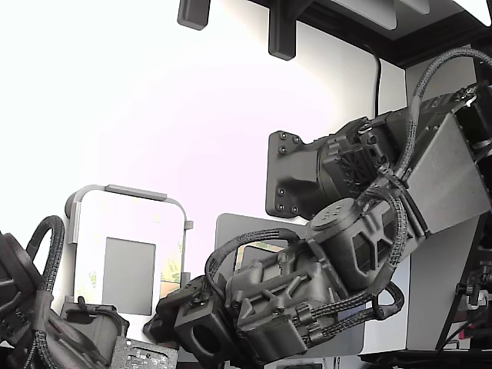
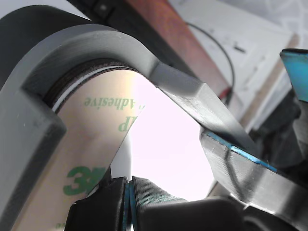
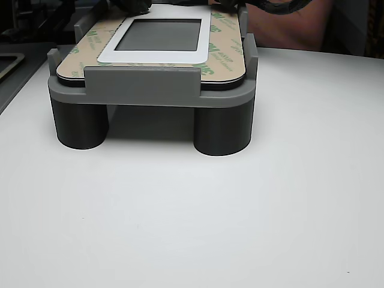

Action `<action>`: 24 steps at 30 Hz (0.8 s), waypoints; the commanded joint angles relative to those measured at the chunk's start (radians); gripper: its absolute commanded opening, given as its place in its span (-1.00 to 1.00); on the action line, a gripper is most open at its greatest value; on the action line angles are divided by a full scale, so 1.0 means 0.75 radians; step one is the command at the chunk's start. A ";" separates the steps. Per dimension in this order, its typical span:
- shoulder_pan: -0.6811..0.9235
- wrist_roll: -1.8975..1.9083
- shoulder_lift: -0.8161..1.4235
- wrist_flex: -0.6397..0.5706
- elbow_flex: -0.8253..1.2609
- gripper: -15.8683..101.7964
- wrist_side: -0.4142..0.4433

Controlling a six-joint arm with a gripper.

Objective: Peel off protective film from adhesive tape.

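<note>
gripper point(image 2: 128, 198): in the wrist view the two dark fingers point(image 2: 103, 208) are pressed together, with a thin blue pad line showing at the seam and no gap between them.
grip: a pale sliver rises from the seam; I cannot tell whether the fingers are pinching it.
protective film point(image 2: 122, 161): the tan liner with green "3M" print. It runs around the panel as the tan ring. The narrow pale sliver just beside its edge is seen nearly edge-on, so any print on it and its full length cannot be made out.
adhesive tape: cannot be told apart from the film in any view.
tan ring point(image 2: 91, 144): glossy liner with green "3M" and "Adhesive" print, lying inside the fixture's rounded corner. In the other view it point(image 3: 225, 57) frames the panel as a flat rounded rectangle.
panel point(image 3: 159, 35): a grey screen with a white border, lying flat inside the ring.
fixture point(image 2: 29, 130): a grey holder with raised corner walls that curve around the ring. In the other view it point(image 3: 144, 84) stands on round legs.
table point(image 3: 240, 210): a white surface under the fixture.
arm point(image 1: 361, 231): dark, wrapped in braided cables, reaching down from the exterior view's right toward the fixture point(image 1: 77, 231).
second arm point(image 1: 31, 307): at the exterior view's lower left, partly cut off.
</note>
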 commanded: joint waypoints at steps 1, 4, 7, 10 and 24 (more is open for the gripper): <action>0.006 0.002 0.018 -0.002 -0.043 -0.90 -0.014; 0.008 0.002 0.010 0.000 -0.051 -0.90 -0.012; 0.014 0.002 0.002 0.000 -0.061 -0.90 -0.008; 0.018 0.004 -0.006 0.004 -0.072 -0.90 -0.002; 0.031 0.006 -0.041 0.037 -0.125 -0.90 0.004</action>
